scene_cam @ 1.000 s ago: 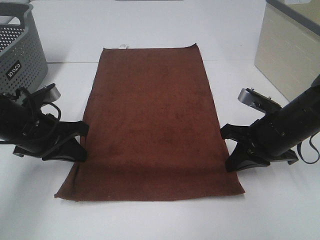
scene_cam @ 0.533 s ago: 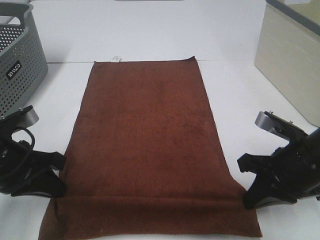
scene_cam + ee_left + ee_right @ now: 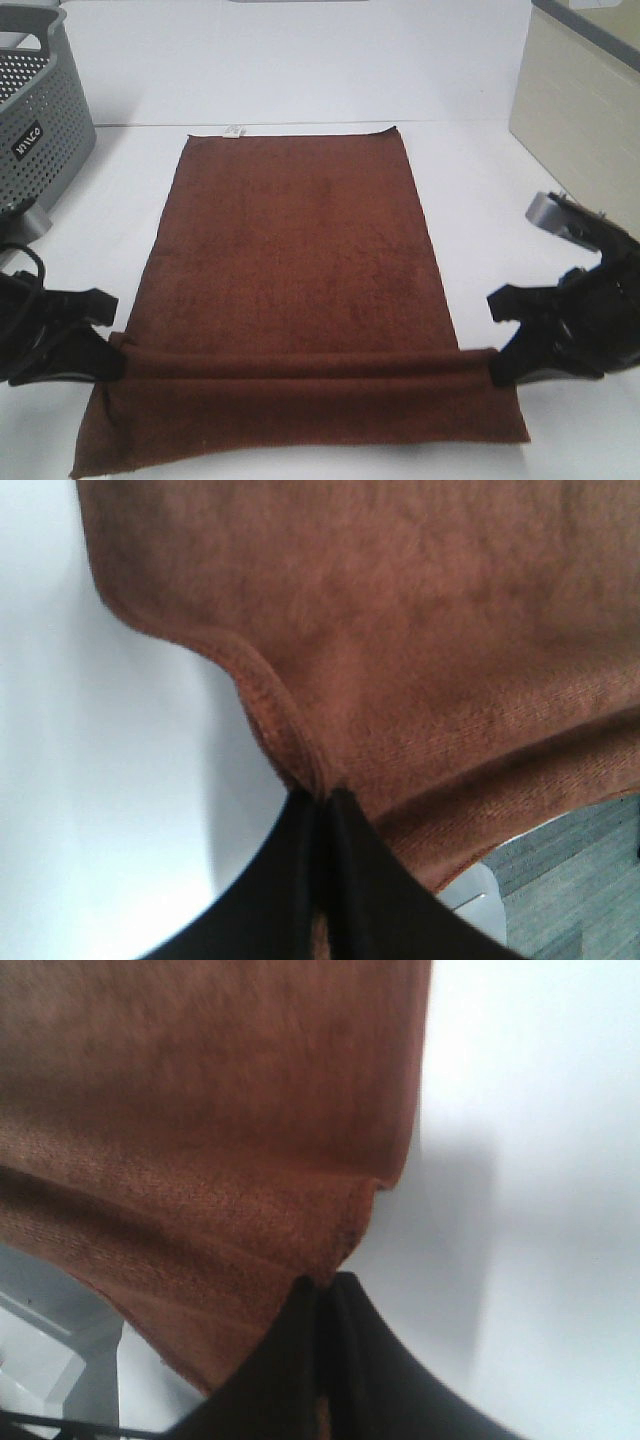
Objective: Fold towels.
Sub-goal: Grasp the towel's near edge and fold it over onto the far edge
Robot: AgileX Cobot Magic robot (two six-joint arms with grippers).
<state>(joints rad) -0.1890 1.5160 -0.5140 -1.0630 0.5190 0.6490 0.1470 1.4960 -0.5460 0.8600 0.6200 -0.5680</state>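
White table [image 3: 300, 60] fills the exterior high view, with a grey perforated plastic basket [image 3: 40, 110] at its far left corner and a beige flat-sided box [image 3: 580, 110] along the right side. One dark maroon rectangular terry towel [image 3: 300, 250] lies lengthwise down the middle of the table, well apart from both basket and box. Its far short edge carries a small white tag [image 3: 235, 130] near the left corner. Most of the cloth rests flat on the table. Toward the near end a raised ridge runs straight across the full width, and the last strip of towel slopes down from that ridge to the bottom of the view. Left black arm [image 3: 50, 335] reaches in from the left, its jaws at the ridge's left end on the towel's long edge. Right black arm [image 3: 570, 325] mirrors it on the right, jaws at the ridge's right end. Left wrist view: two black jaw tips pressed together, no gap showing, the stitched hem of the towel [image 3: 400, 630] pinched between them and pulled into a small peak. Right wrist view: same picture, jaw tips clenched on the towel's [image 3: 200, 1090] edge where the hem bunches, with white table beyond. Both jaws hold cloth only; the two grasp points sit level with each other across the towel.
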